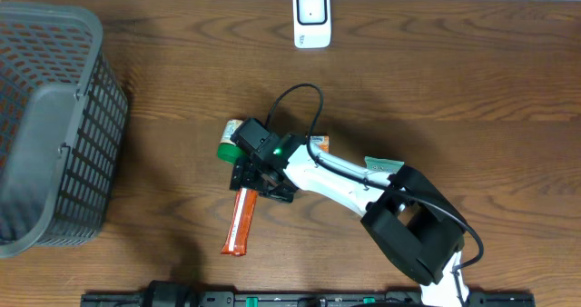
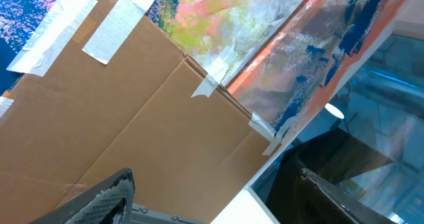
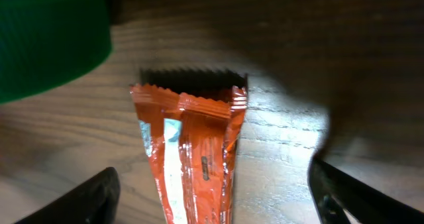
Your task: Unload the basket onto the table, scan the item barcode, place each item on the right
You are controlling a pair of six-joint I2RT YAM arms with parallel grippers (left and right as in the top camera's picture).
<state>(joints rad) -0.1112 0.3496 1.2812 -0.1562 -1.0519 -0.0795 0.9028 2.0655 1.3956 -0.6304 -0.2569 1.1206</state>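
An orange snack packet [image 1: 240,223] lies flat on the wooden table, its long side running toward the front edge. My right gripper [image 1: 261,182] hovers over its upper end. In the right wrist view the packet [image 3: 192,151] lies between the two dark fingers [image 3: 96,194], with bare wood showing on both sides, so the right gripper [image 3: 215,197] is open and touches nothing. No barcode shows on the packet's upper face. A white scanner [image 1: 311,18] stands at the back of the table. My left gripper [image 2: 215,184] is open and empty, facing cardboard.
A green-capped bottle [image 1: 229,142] lies just behind the packet, and its cap [image 3: 46,38] fills the right wrist view's top left. A grey mesh basket [image 1: 54,116] occupies the left side. A teal packet [image 1: 383,166] lies partly under the right arm.
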